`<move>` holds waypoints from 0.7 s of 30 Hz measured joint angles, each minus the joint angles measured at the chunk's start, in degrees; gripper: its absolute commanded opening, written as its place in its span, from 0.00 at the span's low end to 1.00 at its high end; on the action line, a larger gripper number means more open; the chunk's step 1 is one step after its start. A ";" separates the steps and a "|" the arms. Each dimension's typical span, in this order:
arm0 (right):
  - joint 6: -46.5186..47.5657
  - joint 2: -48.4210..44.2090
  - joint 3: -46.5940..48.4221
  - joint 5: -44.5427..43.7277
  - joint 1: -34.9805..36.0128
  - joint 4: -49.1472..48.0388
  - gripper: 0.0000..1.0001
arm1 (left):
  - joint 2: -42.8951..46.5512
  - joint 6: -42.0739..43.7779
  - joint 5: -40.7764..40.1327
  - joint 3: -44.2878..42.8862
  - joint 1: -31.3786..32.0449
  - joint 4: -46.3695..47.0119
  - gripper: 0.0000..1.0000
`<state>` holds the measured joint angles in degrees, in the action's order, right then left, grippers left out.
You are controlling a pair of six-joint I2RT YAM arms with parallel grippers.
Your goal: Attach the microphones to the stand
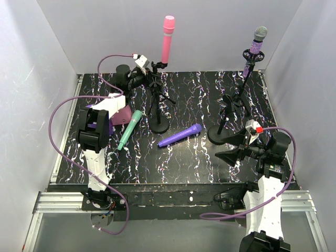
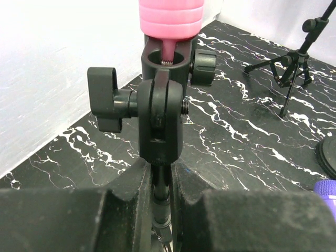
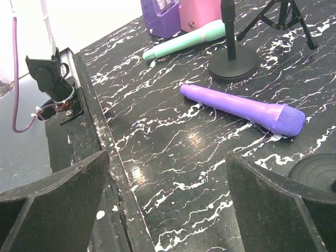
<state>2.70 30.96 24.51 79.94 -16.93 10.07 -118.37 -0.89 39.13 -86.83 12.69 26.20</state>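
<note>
top view: counts four microphones and two round bases (image 1: 220,135). finds pink microphone (image 1: 168,32) and glittery purple microphone (image 1: 256,44) mounted upright, mint microphone (image 1: 128,129) lying just left of the left round base (image 1: 159,126), plain purple microphone (image 1: 180,136) just right of it.

left wrist view: finds left gripper (image 2: 160,170) pinching the stand pole (image 2: 160,191) under the clip (image 2: 165,58). judges risk of tipping the top-heavy stand through a sideways pull.

right wrist view: finds right gripper (image 3: 165,168) spread wide, empty, on the near side of the right round base. judges risk of rolling the plain purple microphone or knocking the base on approach. counts two wedge boxes (image 3: 160,16) beyond it.
</note>
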 measured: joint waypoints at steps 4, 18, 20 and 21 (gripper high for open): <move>0.00 0.00 0.00 0.02 -0.31 -0.02 0.98 | -0.46 1.86 0.98 0.02 0.04 0.72 0.00; -0.37 -0.13 -0.04 0.20 -0.37 -0.09 0.98 | -0.63 2.95 1.79 1.73 0.04 4.04 0.00; -0.52 -0.13 -0.04 0.20 -0.46 -0.22 0.98 | -0.63 3.34 1.79 1.70 0.02 4.02 0.00; -0.57 -0.13 -0.04 0.20 -0.55 -0.24 0.98 | -0.66 3.54 1.81 1.68 0.04 3.93 0.00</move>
<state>2.13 30.83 24.47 80.14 -17.47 9.82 -119.02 2.66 40.95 -85.14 12.73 30.13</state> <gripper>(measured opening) 0.983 0.109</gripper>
